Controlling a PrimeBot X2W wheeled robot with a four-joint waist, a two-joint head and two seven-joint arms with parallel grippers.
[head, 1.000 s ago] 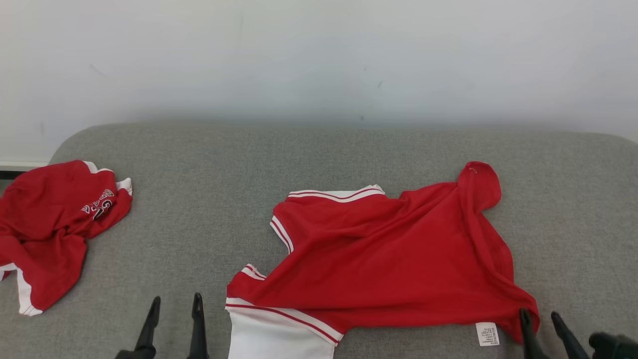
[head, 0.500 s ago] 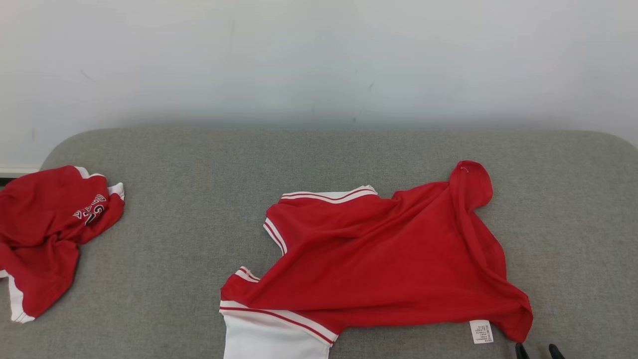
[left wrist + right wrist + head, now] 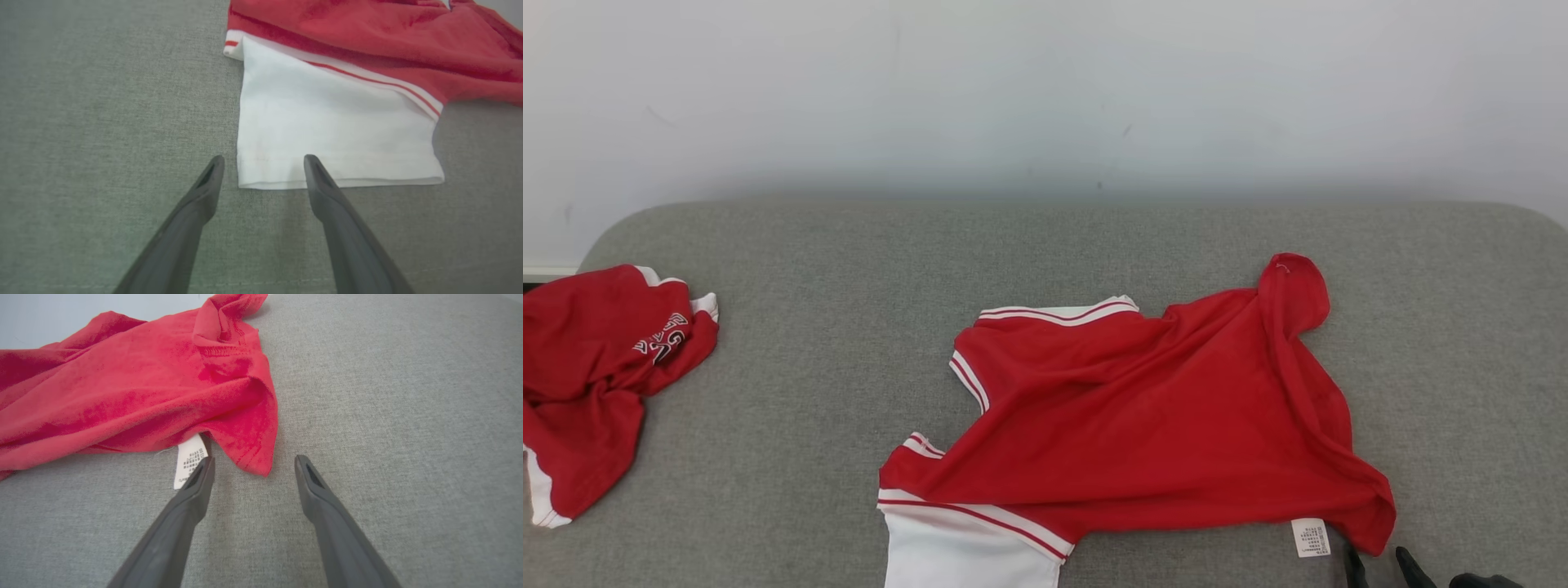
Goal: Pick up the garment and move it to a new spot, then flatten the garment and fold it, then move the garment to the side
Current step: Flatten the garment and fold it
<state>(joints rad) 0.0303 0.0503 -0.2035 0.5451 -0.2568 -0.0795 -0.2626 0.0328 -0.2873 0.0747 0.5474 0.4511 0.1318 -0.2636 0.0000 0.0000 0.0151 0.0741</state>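
**A:** Where's the garment?

**B:** One red garment (image 3: pixel 1143 408) lies spread and rumpled about the middle of the grey cushion (image 3: pixel 849 269), towards the front edge. One white panel (image 3: pixel 327 122) sticks out at its front-left. One white label (image 3: pixel 1310 537) pokes out from under the front-right hem.

**A:** Any other clothes?

**B:** One more: a second red garment (image 3: pixel 588 376), crumpled at the cushion's far left, well apart. That makes two pieces.

**A:** And the claws?

**B:** There are two, both released and empty. The left gripper (image 3: pixel 263 160) straddles the near corner of the white panel, with one finger over bare cushion and the other over the hem. I can't tell whether it touches. The right gripper (image 3: pixel 253 458) has the red corner lying between its two fingertips, and one tip is right at the label.

**A:** Behind it all?

**B:** One pale wall (image 3: pixel 1045 90).
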